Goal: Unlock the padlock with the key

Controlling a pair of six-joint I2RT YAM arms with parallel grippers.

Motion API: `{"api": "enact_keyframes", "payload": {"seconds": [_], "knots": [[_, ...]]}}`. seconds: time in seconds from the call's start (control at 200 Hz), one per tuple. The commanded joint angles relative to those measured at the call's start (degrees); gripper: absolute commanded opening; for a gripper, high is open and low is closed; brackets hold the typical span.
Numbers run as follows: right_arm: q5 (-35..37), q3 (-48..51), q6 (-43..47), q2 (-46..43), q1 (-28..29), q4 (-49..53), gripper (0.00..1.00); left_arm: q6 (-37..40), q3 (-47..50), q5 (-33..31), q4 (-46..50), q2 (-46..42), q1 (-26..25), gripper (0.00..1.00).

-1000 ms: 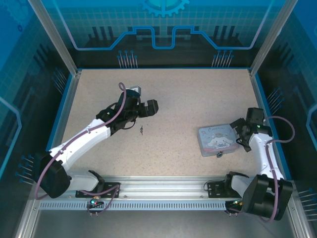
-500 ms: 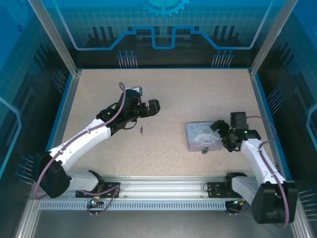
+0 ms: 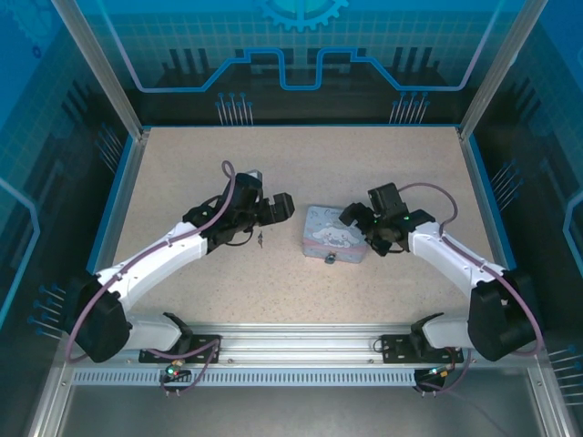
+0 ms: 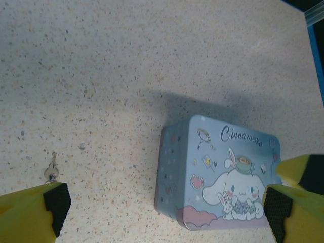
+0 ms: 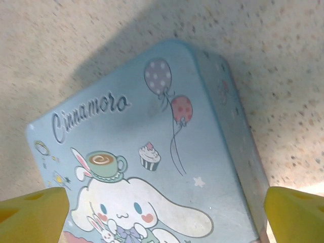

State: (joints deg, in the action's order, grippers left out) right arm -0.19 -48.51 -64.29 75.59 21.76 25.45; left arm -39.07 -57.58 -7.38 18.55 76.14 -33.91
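On the left, the left pincer [image 3: 276, 208] hangs released over the table [image 3: 182, 164], its jaws spread wide and holding nothing. The key [image 3: 261, 239] lies flat on the table just on the near side of this pincer, towards the arm bases. In the left wrist view it sits just above the left-hand fingertip [image 4: 53, 200], outside the gap between the jaws. Its long axis runs roughly near to far, and the ring end looks to be the nearer one. The left arm is plainly the closer one to it. My judgement is that the pincer has to shift sideways and drop to bring the key between the jaws.

To the right of the key, and apart from it, stands the blue tin [image 3: 332, 238]. The padlock [image 3: 330, 259] hangs at its near edge. At the tin's far right corner the right pincer [image 3: 362, 225] is also spread wide, with its yellow fingertips [image 5: 296, 212] on either side of the lid. I cannot tell whether they touch the tin.
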Motion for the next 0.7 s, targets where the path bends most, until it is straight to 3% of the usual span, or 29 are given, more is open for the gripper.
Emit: {"api": "enact_keyframes", "payload": {"seconds": [0.0, 0.33, 0.695], "knots": [[0.7, -0.9, 0.8, 1.0, 0.4, -1.5, 1.00, -1.0, 1.8, 2.4, -2.4, 1.8, -0.4, 0.99], [-5.9, -1.5, -6.8, 7.4, 1.4, -10.1, 1.00, -7.8, 6.5, 7.7, -11.6, 4.5, -0.4, 0.99], [-6.0, -9.6, -12.0, 16.4, 2.2, -10.9, 1.00, -12.8, 6.1, 9.8, -17.6, 9.9, -0.4, 0.99]]}}
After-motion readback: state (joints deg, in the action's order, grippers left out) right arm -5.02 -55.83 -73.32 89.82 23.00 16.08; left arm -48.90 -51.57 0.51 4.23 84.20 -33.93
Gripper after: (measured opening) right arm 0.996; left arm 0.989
